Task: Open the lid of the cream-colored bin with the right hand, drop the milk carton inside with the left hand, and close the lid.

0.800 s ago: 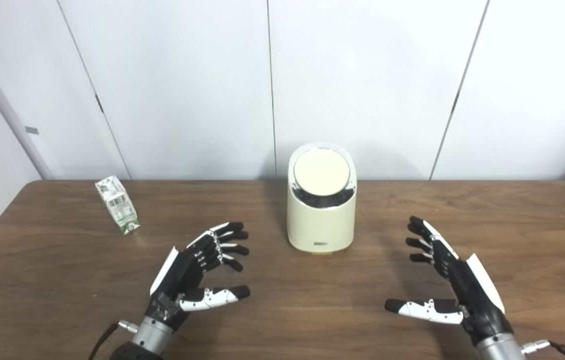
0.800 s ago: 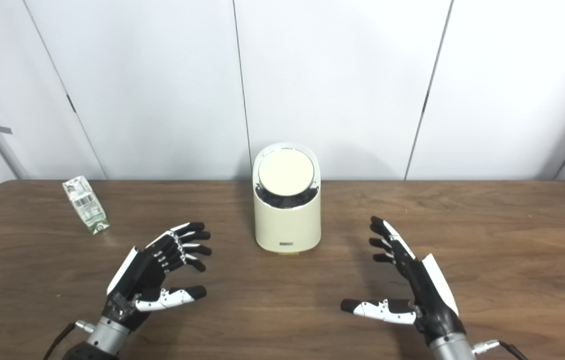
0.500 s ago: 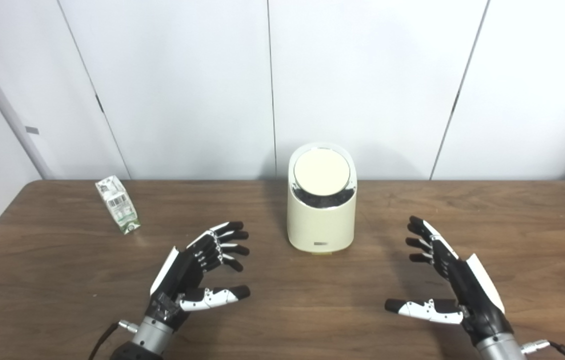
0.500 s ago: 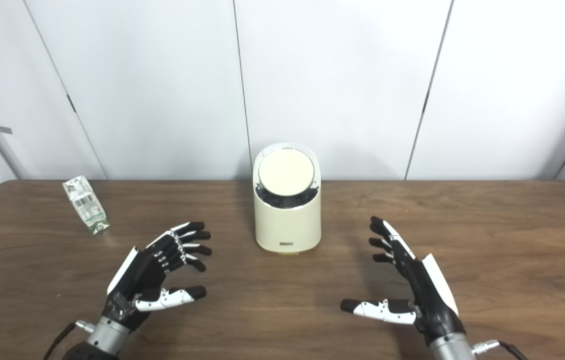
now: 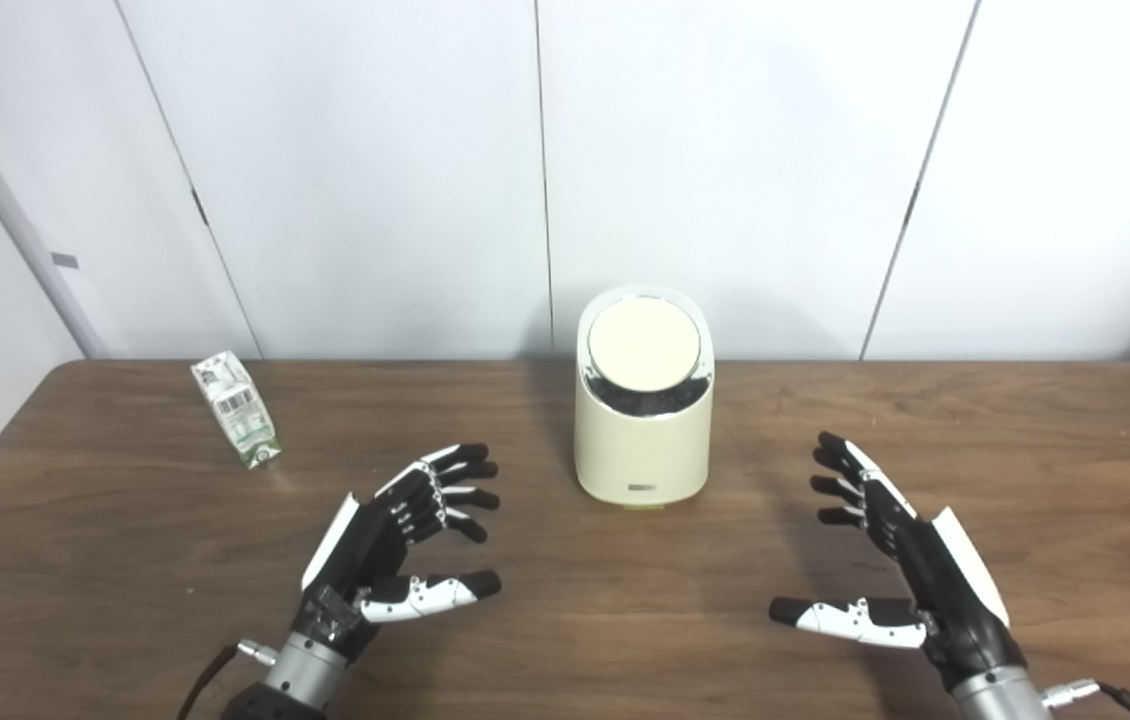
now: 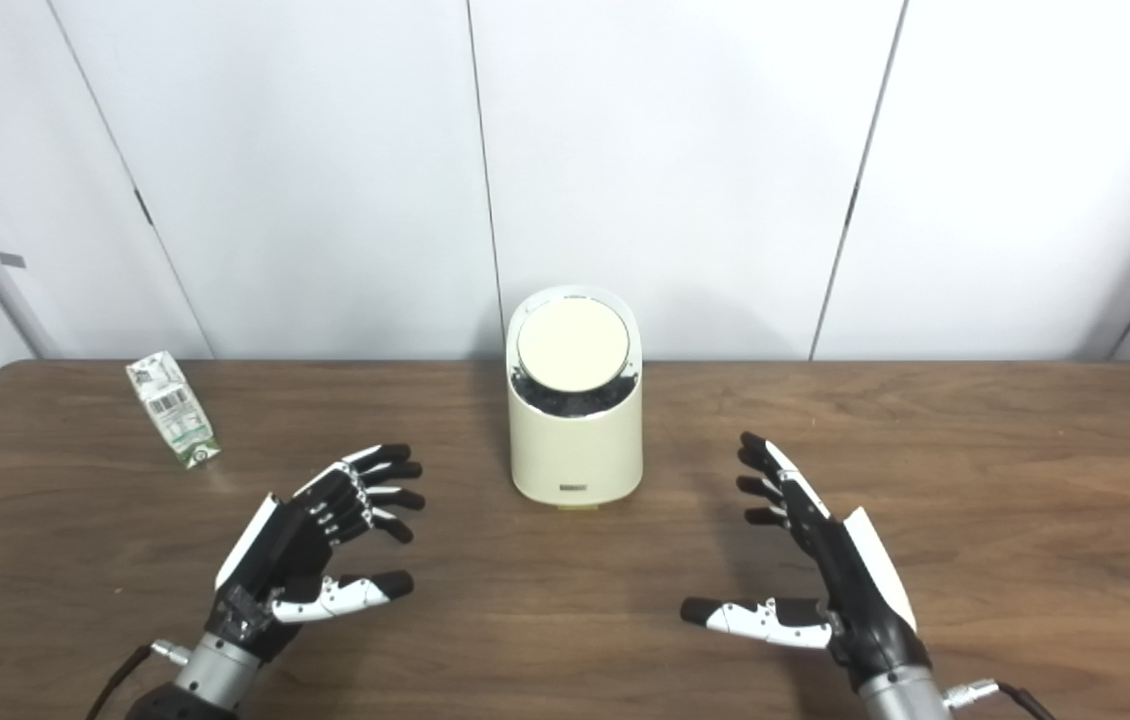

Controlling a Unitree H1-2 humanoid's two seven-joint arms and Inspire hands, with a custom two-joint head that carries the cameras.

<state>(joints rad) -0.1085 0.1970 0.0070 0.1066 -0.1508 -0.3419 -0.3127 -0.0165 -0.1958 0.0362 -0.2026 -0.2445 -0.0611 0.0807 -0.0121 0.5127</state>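
The bin stands on the table, ahead of and between the fingers of both hands. The carton lies well left of the bin, ahead and left of the left hand's fingers. The right hand's fingers are right of the bin.

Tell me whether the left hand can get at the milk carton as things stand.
Probably yes. The left hand is open and the milk carton stands alone up and to its left, with only bare table between them.
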